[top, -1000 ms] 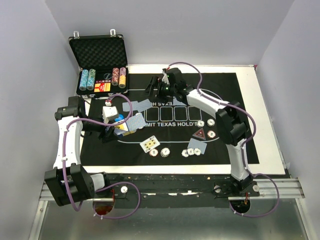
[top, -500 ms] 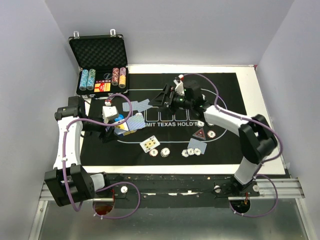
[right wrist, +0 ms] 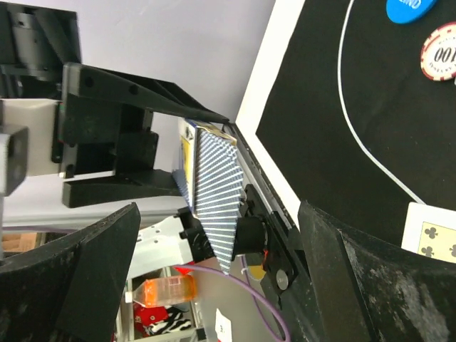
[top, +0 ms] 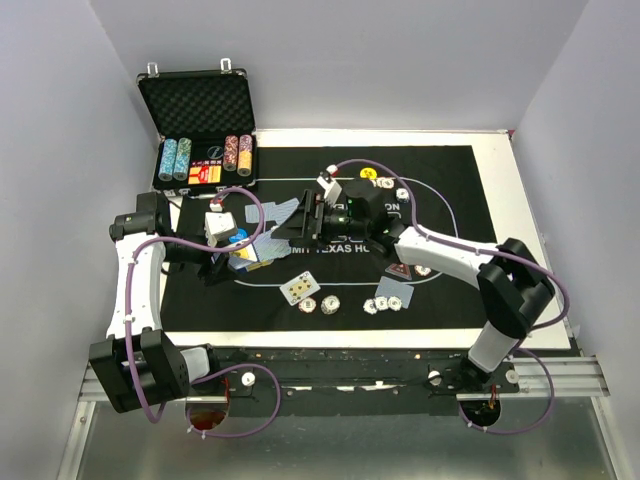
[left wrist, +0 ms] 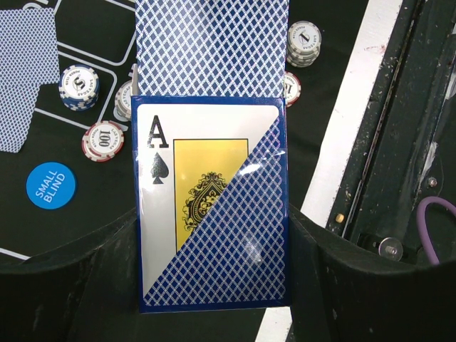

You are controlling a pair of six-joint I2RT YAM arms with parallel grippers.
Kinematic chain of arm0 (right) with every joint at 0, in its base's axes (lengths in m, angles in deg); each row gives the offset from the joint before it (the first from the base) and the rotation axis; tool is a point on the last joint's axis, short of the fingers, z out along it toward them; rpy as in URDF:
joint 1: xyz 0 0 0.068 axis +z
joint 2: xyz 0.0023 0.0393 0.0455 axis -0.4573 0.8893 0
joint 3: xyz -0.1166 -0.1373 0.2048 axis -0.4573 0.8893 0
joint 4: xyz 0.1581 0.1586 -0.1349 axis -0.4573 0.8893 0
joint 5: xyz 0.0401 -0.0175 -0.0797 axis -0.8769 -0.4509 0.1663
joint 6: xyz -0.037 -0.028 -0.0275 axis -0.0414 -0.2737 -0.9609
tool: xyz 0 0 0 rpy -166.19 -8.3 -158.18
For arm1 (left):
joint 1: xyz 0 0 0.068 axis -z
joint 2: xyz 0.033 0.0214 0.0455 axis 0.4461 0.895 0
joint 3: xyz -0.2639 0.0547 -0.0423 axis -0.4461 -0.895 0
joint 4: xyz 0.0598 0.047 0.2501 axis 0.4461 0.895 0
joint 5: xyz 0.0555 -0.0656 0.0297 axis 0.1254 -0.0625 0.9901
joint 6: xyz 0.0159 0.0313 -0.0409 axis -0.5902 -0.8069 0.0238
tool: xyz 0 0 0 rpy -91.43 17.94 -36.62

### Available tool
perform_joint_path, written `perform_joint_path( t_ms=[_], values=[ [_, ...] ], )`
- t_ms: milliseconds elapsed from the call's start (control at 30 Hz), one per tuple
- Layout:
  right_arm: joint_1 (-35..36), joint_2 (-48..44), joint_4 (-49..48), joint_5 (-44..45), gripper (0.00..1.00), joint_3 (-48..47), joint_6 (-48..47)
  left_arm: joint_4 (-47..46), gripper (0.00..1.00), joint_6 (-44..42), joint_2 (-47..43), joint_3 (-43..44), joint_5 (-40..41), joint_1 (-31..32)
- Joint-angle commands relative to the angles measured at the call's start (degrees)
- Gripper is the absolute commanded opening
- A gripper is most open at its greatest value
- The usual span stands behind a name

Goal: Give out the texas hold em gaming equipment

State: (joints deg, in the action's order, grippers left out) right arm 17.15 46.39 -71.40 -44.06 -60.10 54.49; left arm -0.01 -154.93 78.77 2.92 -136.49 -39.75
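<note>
Right hand spread wide, facing left hand gripping card deck

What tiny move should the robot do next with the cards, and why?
Probably ease the open right end effector closer and pinch the blue-backed card sticking out of the card box. The left end effector grips that box, and the right one seems just short of the card.

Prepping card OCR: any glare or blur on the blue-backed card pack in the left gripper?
Left wrist: blue diamond-backed card pack sharp, ace of spades legible, small glare spots on its glossy wrap. Right wrist: pack nearly edge-on, pattern crisp, dark near fingers soft. Top external: even light, no glare, pack too small to read.
</note>
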Motion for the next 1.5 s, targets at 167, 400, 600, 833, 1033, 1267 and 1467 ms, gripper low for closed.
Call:
perform_joint_path(
  t_ms=[167, 400, 600, 833, 1033, 1267, 1467],
  values=[
    [1.87, 3.97, 1.94, 1.12, 1.00, -1.65, -1.25, 15.95, 0.12, 0.40, -0.65, 1.11, -1.56, 0.34],
    [2.31, 5.91, -0.17, 0.16, 1.00, -0.25, 0.33, 16.04, 0.12, 0.93, -0.57, 1.38, -1.56, 0.34],
    [2.31, 3.81, -2.36, -0.46, 0.88, 3.00, 2.17, 16.04, 0.12, 0.76, -0.21, 1.55, -1.56, 0.34],
    [2.22, 1.08, -4.38, -0.20, 0.69, 6.52, 4.72, 16.04, 0.12, 0.85, 0.31, 1.64, -1.83, 0.34],
    [1.87, 0.11, -7.38, -0.81, 0.54, 7.40, 7.44, 16.04, 0.12, 0.93, -0.04, 1.55, -1.74, 0.42],
    [1.26, -1.38, -7.73, -1.96, 0.42, 8.19, 9.20, 16.04, 0.12, 0.93, 0.40, 1.46, -1.91, 0.34],
    [0.47, -3.05, -7.64, -3.10, 0.39, 9.95, 10.61, 16.04, 0.12, 0.67, 0.58, 1.73, -2.00, 0.34]
  ],
)
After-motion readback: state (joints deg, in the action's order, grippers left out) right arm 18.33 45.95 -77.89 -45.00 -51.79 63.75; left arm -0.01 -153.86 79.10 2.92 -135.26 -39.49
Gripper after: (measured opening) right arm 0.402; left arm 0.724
